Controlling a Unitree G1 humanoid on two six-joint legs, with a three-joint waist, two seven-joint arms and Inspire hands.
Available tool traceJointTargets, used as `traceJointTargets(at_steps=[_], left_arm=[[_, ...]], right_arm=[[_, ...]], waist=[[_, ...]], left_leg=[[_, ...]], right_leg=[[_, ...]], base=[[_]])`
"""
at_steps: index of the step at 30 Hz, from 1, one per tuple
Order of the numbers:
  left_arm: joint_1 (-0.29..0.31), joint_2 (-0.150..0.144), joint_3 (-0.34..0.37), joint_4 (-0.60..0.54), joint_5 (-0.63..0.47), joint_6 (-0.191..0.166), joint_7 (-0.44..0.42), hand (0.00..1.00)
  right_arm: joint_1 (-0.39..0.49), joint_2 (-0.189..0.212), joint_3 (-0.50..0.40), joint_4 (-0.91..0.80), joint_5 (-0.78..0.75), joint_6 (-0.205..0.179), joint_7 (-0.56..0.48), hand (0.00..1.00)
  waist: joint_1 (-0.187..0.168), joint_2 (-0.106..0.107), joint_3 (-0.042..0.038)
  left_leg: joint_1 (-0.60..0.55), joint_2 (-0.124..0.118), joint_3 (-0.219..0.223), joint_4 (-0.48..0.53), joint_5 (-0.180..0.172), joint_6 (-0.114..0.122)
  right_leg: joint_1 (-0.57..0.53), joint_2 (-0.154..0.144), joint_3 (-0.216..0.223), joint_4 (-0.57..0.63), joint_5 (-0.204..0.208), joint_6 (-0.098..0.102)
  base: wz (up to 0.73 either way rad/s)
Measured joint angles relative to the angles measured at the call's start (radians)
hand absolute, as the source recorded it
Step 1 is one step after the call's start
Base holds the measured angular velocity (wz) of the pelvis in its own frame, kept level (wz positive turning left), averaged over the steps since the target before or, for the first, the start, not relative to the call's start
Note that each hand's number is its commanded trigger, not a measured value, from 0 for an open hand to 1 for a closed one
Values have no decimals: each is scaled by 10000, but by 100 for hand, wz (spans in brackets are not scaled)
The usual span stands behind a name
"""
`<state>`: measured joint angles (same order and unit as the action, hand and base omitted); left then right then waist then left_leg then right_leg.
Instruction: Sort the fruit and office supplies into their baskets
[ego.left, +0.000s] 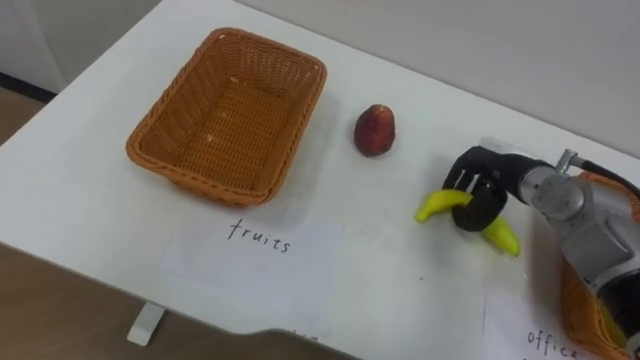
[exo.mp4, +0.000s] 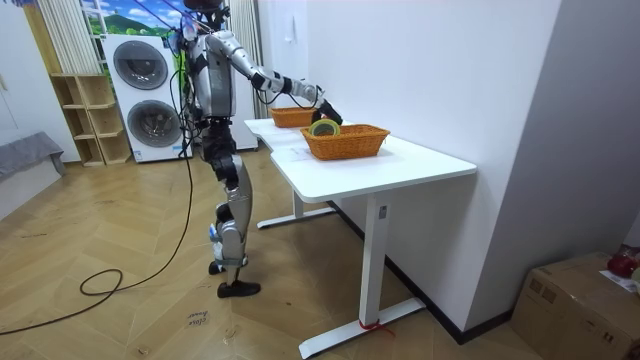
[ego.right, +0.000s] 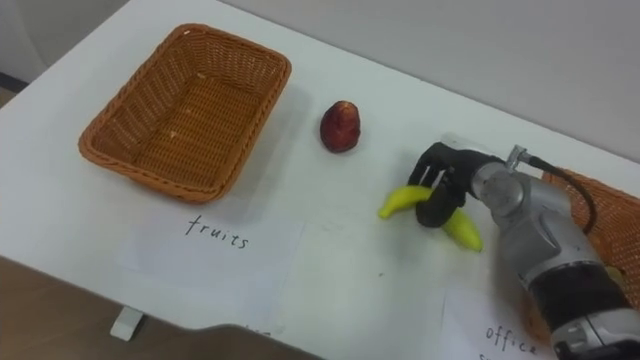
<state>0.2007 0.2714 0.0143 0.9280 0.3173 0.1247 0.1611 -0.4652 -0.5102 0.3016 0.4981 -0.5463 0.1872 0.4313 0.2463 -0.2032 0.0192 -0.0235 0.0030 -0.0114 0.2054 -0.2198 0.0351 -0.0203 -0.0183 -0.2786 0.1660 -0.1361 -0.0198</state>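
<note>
A yellow banana (ego.left: 438, 206) lies on the white table (ego.left: 400, 290), right of centre. My right hand (ego.left: 478, 192) reaches in from the right and is curled over the banana's middle, so both yellow ends stick out (ego.right: 398, 201). A red fruit (ego.left: 375, 130) stands alone between the banana and the fruit basket (ego.left: 150, 150). That wicker basket sits at the left with nothing in it, behind a paper label reading "fruits" (ego.left: 257, 240). The office basket (ego.right: 612, 218) is at the right edge, under my right forearm.
A second paper label (ego.left: 540, 338) lies in front of the office basket. In the room view I stand at the table's long side, and the nearer basket (exo.mp4: 345, 142) holds a green and yellow roll (exo.mp4: 322, 128). The table's front edge is close.
</note>
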Motion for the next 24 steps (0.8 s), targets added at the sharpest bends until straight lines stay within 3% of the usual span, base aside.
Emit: traceJointTargets(at_steps=[6, 14, 20, 24], left_arm=[[-27, 70, 4, -2, -5, -9, -192, 0], [-120, 69, 24, -3, -2, -11, -259, 0], [-119, 60, 28, -3, 32, -8, -175, 0], [-53, -3, 178, -1, 90, -12, -158, 0]], right_arm=[[206, 16, 1, -409, -44, -31, 96, 100], [271, 47, 40, -508, -95, -2, 598, 100], [454, 48, 26, -1213, -50, 70, 829, 100], [664, 47, -223, -2234, -49, -87, 826, 100]], waist=[[11, -29, -22], [14, 13, 13], [-2, 39, 24], [-73, 70, 10]], left_leg=[[17, 2, 19, 27, 3, -1], [224, 6, 42, -2, 2, -1], [441, 6, 36, -27, 2, -1], [476, 0, 56, -43, 2, -1]], right_leg=[[19, -66, 7, 2, 0, 0], [230, -62, 28, 12, -1, 2], [389, 14, 132, 4, -1, 2], [395, 32, 267, 8, -1, 2]], base=[[0], [0], [-1], [-2]])
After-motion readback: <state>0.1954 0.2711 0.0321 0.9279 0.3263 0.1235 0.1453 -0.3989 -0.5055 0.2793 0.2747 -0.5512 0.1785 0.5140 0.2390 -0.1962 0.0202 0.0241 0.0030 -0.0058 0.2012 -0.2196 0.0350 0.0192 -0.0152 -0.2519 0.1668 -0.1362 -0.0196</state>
